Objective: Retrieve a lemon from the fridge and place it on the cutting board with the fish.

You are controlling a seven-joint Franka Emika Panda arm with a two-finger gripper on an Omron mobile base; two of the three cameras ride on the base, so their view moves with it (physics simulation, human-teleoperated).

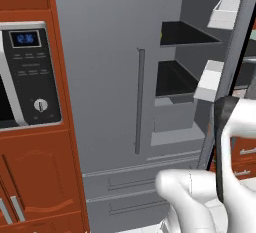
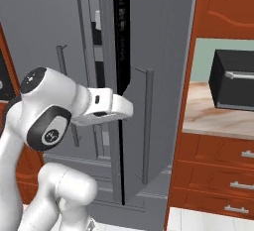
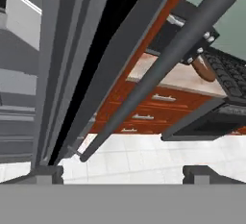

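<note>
- At the fridge (image 1: 105,77): matte grey slab front, left door shut, right door (image 2: 158,76) swung open toward me.
- My claw (image 3: 122,172) is spread wide, nothing between the tips; dark blocky fingertips (image 3: 48,172) sit either side of the door's long round bar handle (image 3: 158,69), not touching it.
- Left base view: inside are flat black shelves (image 1: 187,34), boxy white door bins (image 1: 226,13) and a grey drawer front below. A sliver of yellow shows at the left end of the upper shelf; can't tell if it's the lemon.
- Same view: black-and-silver microwave (image 1: 30,72) with a blue display, set in glossy red-brown cabinets (image 1: 40,177).
- Right base view: my wrist reaches round the open door's edge; a black boxy oven (image 2: 233,79) sits on a marbled beige counter (image 2: 213,118).
- Hand view: pale tiled floor (image 3: 144,155), silver drawer pulls.
</note>
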